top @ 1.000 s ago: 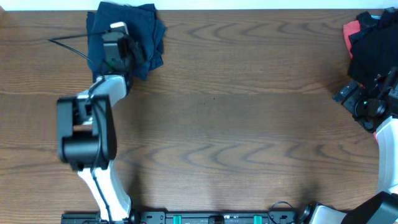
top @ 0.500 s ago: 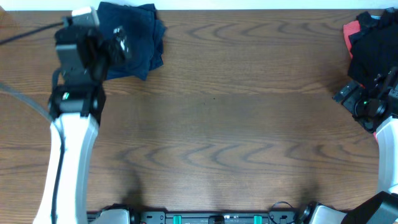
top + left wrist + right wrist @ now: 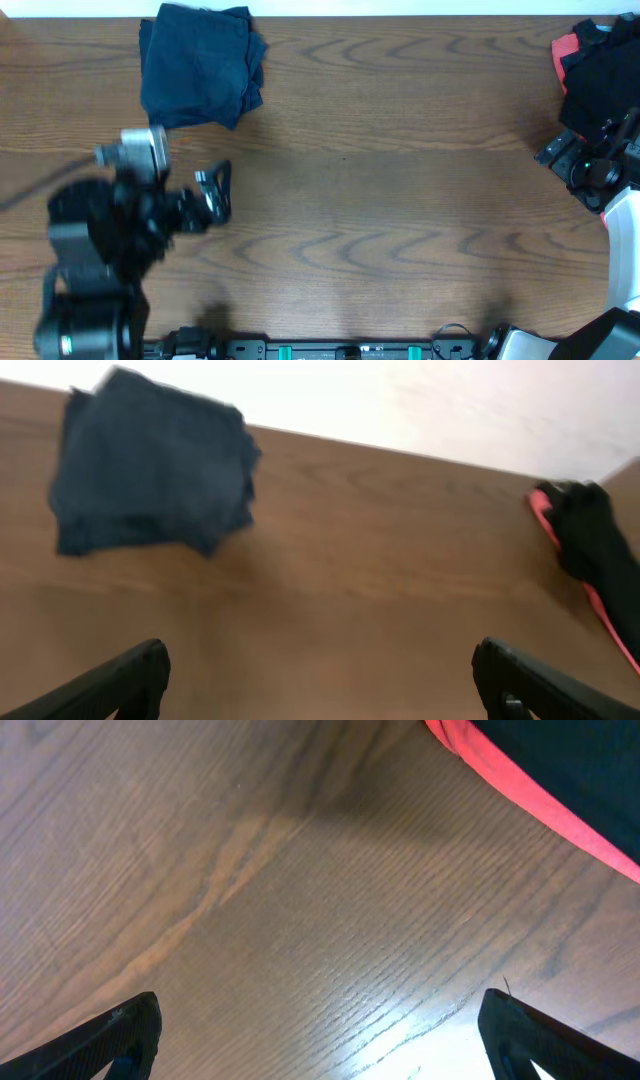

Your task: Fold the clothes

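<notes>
A folded navy bundle of clothes lies at the table's back left, wrinkled and squarish; the left wrist view shows it far ahead as the navy bundle. My left gripper hovers well in front of it, open and empty, its fingertips spread wide over bare wood. At the back right is a heap of dark clothes with red cloth, also visible as the dark heap. My right gripper is just in front of that heap, open, with the red and black cloth ahead of its fingers.
The wooden table stretches between the two arms. The left arm's bulky body fills the front left corner. A pale wall runs along the table's far edge.
My left gripper has opened, left the navy bundle lying at the back left, and pulled back toward the table's front. The right arm has not moved.
</notes>
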